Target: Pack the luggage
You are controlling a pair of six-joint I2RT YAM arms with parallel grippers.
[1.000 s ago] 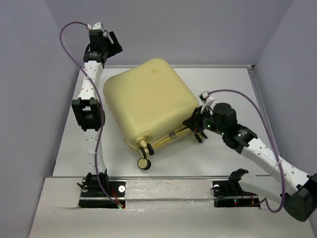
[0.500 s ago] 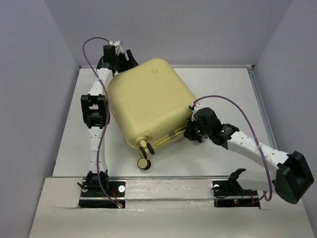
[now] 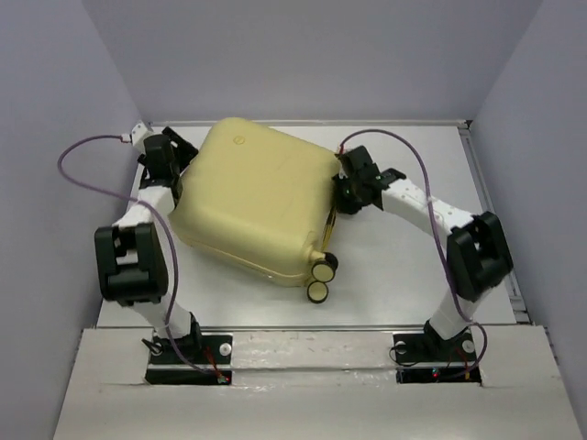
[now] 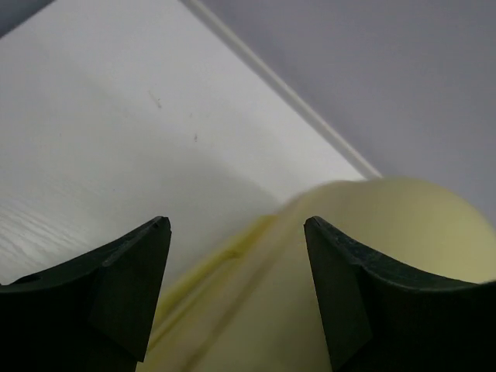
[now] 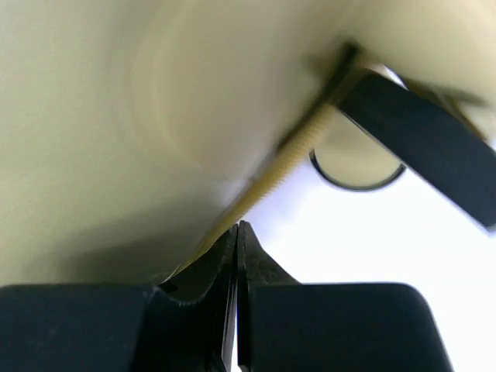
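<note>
Left gripper [image 4: 236,225]: spread wide, two dark fingers [image 4: 116,287] well apart. Between them, past the tips, a rounded corner and seam of the pale-yellow luggage [image 4: 403,225]. Contact with the shell: not determinable. From above, left gripper [image 3: 170,165] at the far left corner of the luggage [image 3: 252,206], just beside the shell.

Right gripper [image 5: 236,232]: closed, fingertips pressed together with no gap, tips set against the zipper seam [image 5: 291,159] of the luggage [image 5: 116,116]. Anything pinched between the pads: not determinable. Beyond the seam, one cream wheel [image 5: 356,163] with a dark rim, blurred. From above, right gripper [image 3: 353,188] touching the right edge of the shell, toward its far corner.

Luggage: closed up, lying flat on the white table [image 3: 404,266], left of centre and toward the far side, turned askew to the table edges. Two wheels [image 3: 317,291] at its near right corner, facing the near edge. Small round mark on the shell near the far left corner.

Purple cables [image 3: 83,151]: one looped out from each wrist.
</note>
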